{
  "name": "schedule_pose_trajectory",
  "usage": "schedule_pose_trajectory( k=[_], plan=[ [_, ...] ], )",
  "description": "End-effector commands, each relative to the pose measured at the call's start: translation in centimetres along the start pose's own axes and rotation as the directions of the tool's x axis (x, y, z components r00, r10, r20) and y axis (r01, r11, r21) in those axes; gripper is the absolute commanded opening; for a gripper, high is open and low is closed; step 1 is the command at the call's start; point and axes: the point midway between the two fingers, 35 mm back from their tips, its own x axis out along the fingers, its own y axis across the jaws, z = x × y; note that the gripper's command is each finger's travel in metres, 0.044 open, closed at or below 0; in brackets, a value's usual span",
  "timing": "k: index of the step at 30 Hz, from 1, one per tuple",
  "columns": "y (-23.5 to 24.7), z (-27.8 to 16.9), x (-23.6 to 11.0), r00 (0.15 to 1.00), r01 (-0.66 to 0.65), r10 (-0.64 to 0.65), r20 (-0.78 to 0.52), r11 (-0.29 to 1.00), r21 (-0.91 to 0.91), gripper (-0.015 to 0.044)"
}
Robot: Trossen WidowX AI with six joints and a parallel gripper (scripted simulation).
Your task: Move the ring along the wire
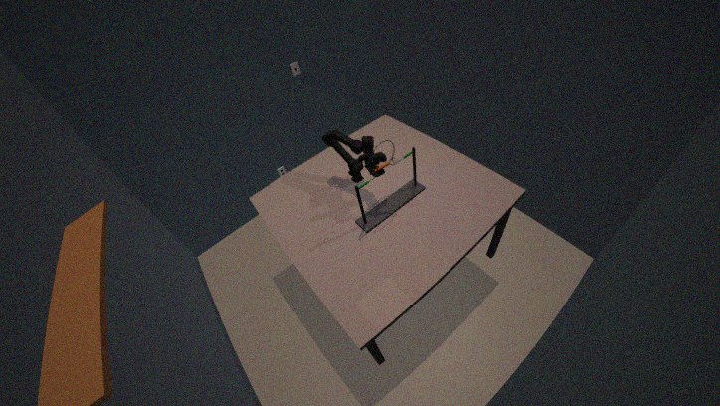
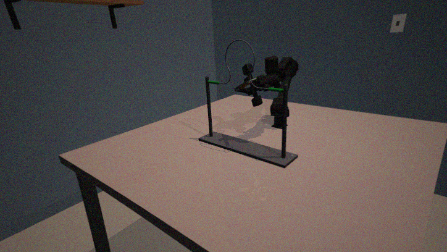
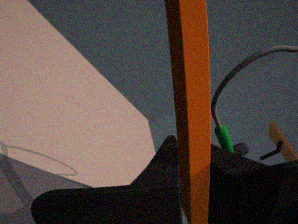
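The wire stand has two dark posts (image 2: 208, 109) (image 2: 283, 131) on a grey base (image 2: 247, 149) (image 1: 390, 206). The thin grey wire (image 2: 239, 41) (image 1: 391, 144) (image 3: 242, 71) loops high between the green end parts (image 2: 213, 82) (image 2: 275, 89) (image 1: 366, 182) (image 3: 225, 137). My gripper (image 2: 250, 86) (image 1: 378, 168) (image 3: 177, 141) is shut on the orange handle (image 3: 189, 96) (image 1: 383, 165) (image 2: 242, 84), holding it at wire height, towards the right post in the exterior view. The ring (image 2: 252, 80) is small and faint; it seems to sit by the inner end of that green part.
The stand sits on a pale table (image 2: 218, 194) (image 1: 403, 262) (image 3: 60, 110). The arm's base (image 2: 279, 113) stands just behind the right post. A wooden shelf (image 2: 93, 2) hangs on the wall at the upper left.
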Motion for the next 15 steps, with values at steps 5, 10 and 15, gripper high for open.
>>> schedule_pose_trajectory(
  k=[5, 10, 15],
  plan=[
    [2.9, 0.2, -0.4, 0.995, -0.096, 0.101, -0.020, 0.981, 0.165, -0.0150],
    [4.6, 0.5, -0.5, 0.988, -0.150, 0.153, 0.010, 0.951, 0.271, -0.0150],
    [6.1, 1.0, -0.3, 0.981, -0.194, 0.184, 0.063, 0.912, 0.360, -0.0150]
  ],
)
